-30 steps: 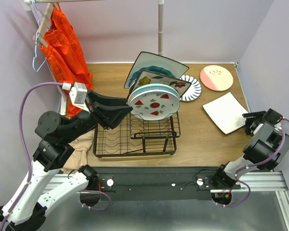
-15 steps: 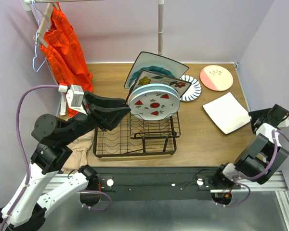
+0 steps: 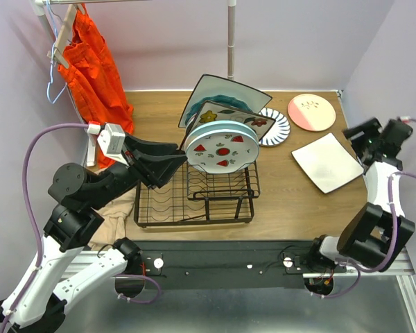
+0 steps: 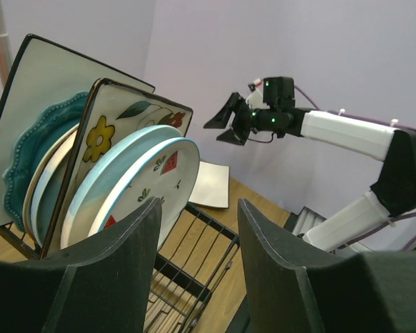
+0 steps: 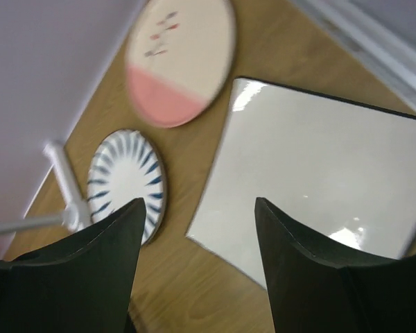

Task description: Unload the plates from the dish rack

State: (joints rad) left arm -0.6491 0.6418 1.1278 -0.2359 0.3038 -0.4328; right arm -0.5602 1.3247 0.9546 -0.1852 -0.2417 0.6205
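Swung upward, right fingers now hang apart above the white square plate; left fingers, also apart, sit beside the fruit-print plate.

The dish rack sits on the desk, with plates standing in its rear tier. Flat to its right lie one plate beside it, another plate farther back, and a third plate nearest.
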